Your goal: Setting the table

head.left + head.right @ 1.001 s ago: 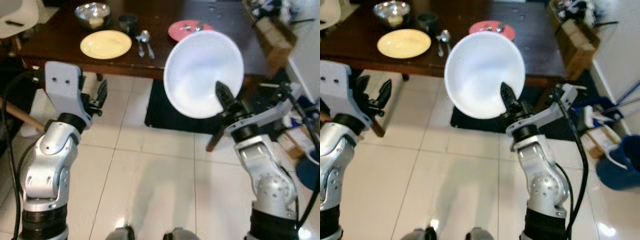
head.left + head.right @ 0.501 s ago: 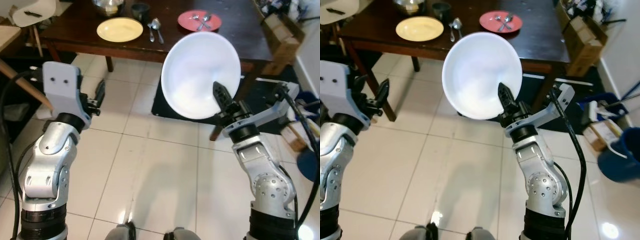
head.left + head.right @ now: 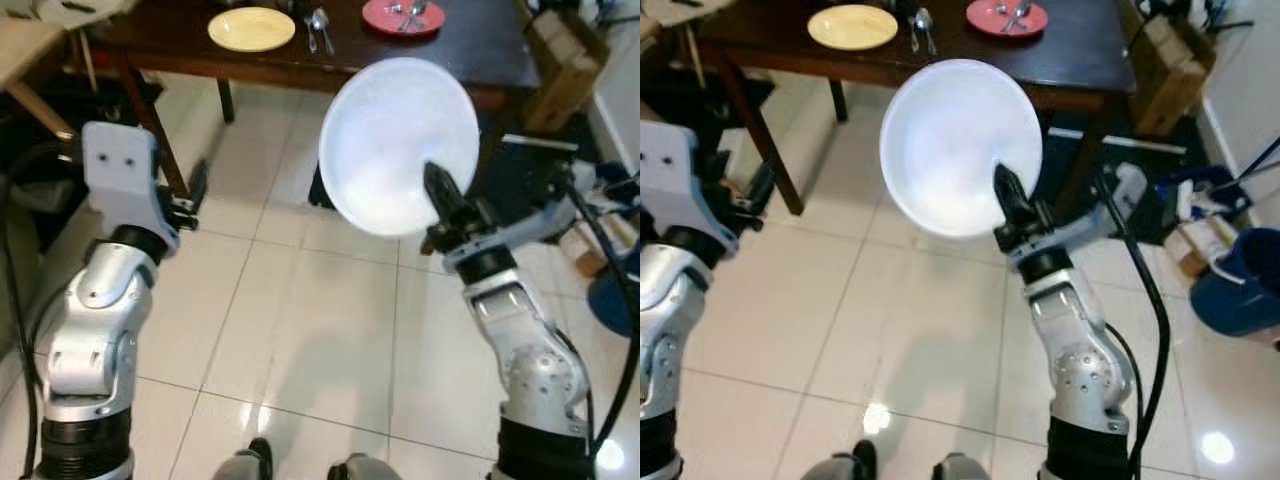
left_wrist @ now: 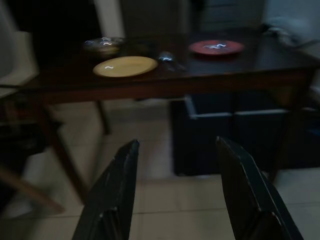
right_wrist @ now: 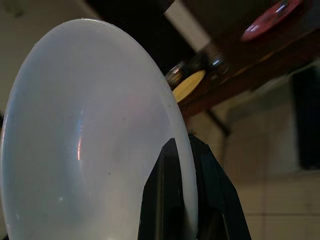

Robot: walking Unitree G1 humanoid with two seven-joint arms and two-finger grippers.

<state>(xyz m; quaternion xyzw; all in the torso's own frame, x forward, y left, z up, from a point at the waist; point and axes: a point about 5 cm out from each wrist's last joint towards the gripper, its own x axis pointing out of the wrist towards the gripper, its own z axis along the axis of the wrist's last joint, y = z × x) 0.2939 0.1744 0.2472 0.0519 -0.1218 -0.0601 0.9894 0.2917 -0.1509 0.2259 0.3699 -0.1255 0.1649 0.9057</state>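
Right now I have the white bowl (image 3: pixel 398 145) pinched by its rim in my right gripper (image 3: pixel 440 195), held up over the tiled floor (image 3: pixel 300 330).

One finger (image 5: pixel 162 200) sits inside the bowl and the other behind the rim, so the jaws are closed tight on it, bowl tilted on edge facing me. My left gripper (image 4: pixel 175 190) hangs on the left with its jaws spread apart and nothing between them. Far ahead stands the dark table (image 3: pixel 480 55), carrying a yellow plate (image 3: pixel 251 28), some cutlery (image 3: pixel 318 25) just right of it, and a red plate (image 3: pixel 403 16) further right.
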